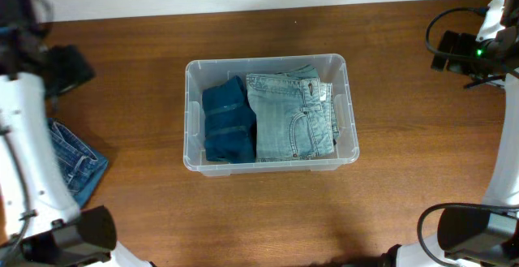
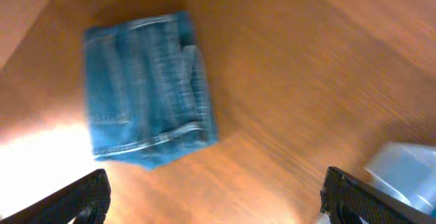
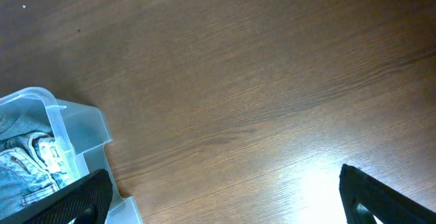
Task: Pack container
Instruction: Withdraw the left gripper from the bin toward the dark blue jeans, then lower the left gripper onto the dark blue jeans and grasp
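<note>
The container (image 1: 268, 58), a clear plastic bin, stands at the middle of the table. Inside it a dark blue folded garment (image 1: 229, 122) lies on the left and light blue folded jeans (image 1: 292, 117) on the right. Another folded pair of jeans (image 1: 77, 163) lies on the table at the far left, beside the left arm. In the left wrist view these jeans (image 2: 146, 91) lie ahead of my left gripper (image 2: 214, 200), which is open and empty. My right gripper (image 3: 225, 200) is open over bare wood, with the container's corner (image 3: 78, 125) by its left finger.
The wooden table (image 1: 405, 178) runs to a pale wall at the back edge. A corner of the container (image 2: 402, 173) shows by the left gripper's right finger. The arms' bases stand at the front left and front right corners.
</note>
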You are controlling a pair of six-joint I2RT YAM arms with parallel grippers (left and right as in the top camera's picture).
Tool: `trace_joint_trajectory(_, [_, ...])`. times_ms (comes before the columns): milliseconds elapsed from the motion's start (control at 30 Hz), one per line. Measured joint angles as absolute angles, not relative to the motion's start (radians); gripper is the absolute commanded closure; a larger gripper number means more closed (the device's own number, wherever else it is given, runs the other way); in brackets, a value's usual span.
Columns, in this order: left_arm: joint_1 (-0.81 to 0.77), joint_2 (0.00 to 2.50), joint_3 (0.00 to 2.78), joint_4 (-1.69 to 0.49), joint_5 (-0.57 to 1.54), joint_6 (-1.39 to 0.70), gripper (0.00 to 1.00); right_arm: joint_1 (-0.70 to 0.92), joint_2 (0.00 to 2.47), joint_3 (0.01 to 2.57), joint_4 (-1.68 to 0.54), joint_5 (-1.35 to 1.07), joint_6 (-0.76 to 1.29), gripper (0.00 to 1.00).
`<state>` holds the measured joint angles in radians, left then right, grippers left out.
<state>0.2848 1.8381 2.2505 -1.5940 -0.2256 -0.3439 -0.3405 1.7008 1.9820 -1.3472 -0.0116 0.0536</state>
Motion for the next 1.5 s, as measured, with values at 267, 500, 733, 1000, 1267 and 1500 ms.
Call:
trace_joint_trajectory(267, [0.542, 1.838, 2.234, -1.589, -0.225, -0.385, 0.01, -0.34, 1.701, 1.982, -1.347, -0.011, 0.053, 0.01])
trace_joint_trajectory(500, [0.641, 1.838, 2.049, -1.469, -0.225, -0.41, 0.92, -0.34, 1.701, 1.982, -1.347, -0.012, 0.053, 0.01])
trace_joint_trajectory(733, [0.708, 1.838, 1.807, -1.329, -0.225, -0.411, 0.99, -0.34, 1.701, 1.982, -1.347, -0.011, 0.053, 0.02])
trace_joint_trajectory(1000, [0.754, 1.838, 1.487, -1.098, -0.226, -0.409, 1.0, -0.34, 1.701, 1.982, -1.347, -0.012, 0.053, 0.01])
trace_joint_trajectory(1267, [0.754, 1.838, 1.269, -0.876, -0.206, -0.357, 1.0, -0.34, 1.701, 1.982, -1.347, -0.012, 0.053, 0.01])
trace_joint_trajectory(1500, [0.754, 1.838, 1.241, -0.791, -0.165, -0.289, 1.0, -0.34, 1.701, 1.982, -1.347, -0.012, 0.053, 0.01])
